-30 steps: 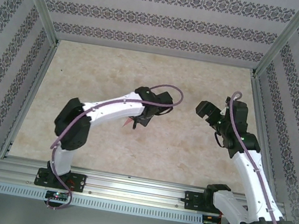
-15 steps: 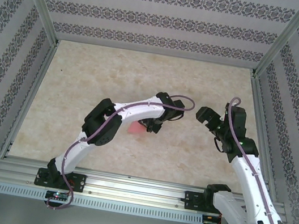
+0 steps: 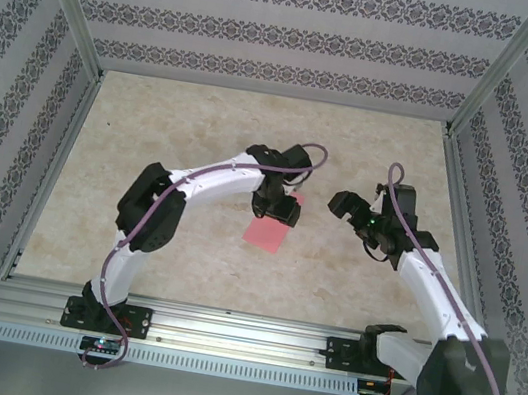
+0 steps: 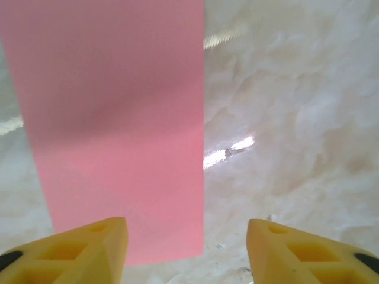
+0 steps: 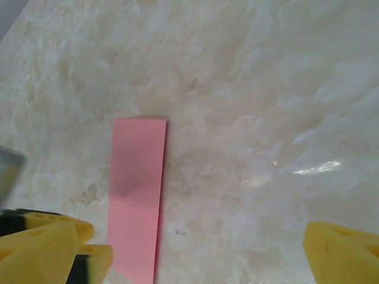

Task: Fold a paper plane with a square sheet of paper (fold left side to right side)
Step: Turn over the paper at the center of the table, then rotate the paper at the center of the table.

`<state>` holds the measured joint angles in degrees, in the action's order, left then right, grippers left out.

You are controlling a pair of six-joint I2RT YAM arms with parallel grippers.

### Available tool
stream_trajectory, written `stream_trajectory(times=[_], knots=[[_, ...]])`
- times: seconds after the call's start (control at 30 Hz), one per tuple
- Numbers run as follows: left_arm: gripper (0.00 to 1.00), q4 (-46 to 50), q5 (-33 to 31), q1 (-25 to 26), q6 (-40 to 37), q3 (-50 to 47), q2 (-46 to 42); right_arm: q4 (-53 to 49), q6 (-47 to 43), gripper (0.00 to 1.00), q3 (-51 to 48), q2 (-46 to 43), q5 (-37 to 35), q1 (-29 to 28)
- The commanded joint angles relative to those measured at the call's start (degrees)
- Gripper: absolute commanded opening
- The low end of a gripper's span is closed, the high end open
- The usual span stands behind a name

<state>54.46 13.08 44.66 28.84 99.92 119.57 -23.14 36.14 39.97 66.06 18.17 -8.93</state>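
One sheet of pink paper [image 3: 266,236], just one. Two arms: left arm [image 3: 201,182], right arm [image 3: 432,282]. Two grippers: left gripper [image 4: 186,245] at the sheet's twelve o'clock, right gripper [image 3: 342,204] at its two o'clock. One table [image 3: 185,124].

Pink paper [image 5: 138,201] flat on marble table [image 5: 266,89]; yellow fingers [image 5: 343,254] wide apart.

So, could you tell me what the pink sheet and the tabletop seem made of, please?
Pink sheet: likely thin matte paper, lying flat with crisp edges. Tabletop: glossy, marble-patterned, showing bright glints; stone or laminate, I cannot tell.
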Motion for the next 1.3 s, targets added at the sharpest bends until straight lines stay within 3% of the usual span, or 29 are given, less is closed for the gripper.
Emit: stream_trajectory(times=[0.0,0.13,0.27,0.5,0.77,1.27], knots=[[0.59,-10.02,7.90,-1.94,1.28,-4.88,-4.95,6.40,1.71,0.98,0.61,4.81,5.42,-2.92],[0.60,-14.04,8.15,-5.12,2.38,-11.90,-10.57,11.40,4.06,0.91,1.83,10.72,5.57,-7.02],[0.59,-20.63,12.58,-10.40,4.78,-21.04,-14.89,13.56,3.91,0.81,5.59,16.99,5.60,-10.75],[0.59,-28.74,17.65,-15.42,7.65,-29.93,-17.61,20.20,4.26,0.68,11.04,28.39,7.72,-12.28],[0.59,-29.67,17.60,-16.36,7.90,-32.29,-17.75,19.43,1.00,0.65,17.61,38.72,9.07,-12.30],[0.57,-31.12,17.37,-17.07,8.59,-33.76,-17.33,16.40,-3.74,0.59,24.92,48.66,12.05,-13.57]])
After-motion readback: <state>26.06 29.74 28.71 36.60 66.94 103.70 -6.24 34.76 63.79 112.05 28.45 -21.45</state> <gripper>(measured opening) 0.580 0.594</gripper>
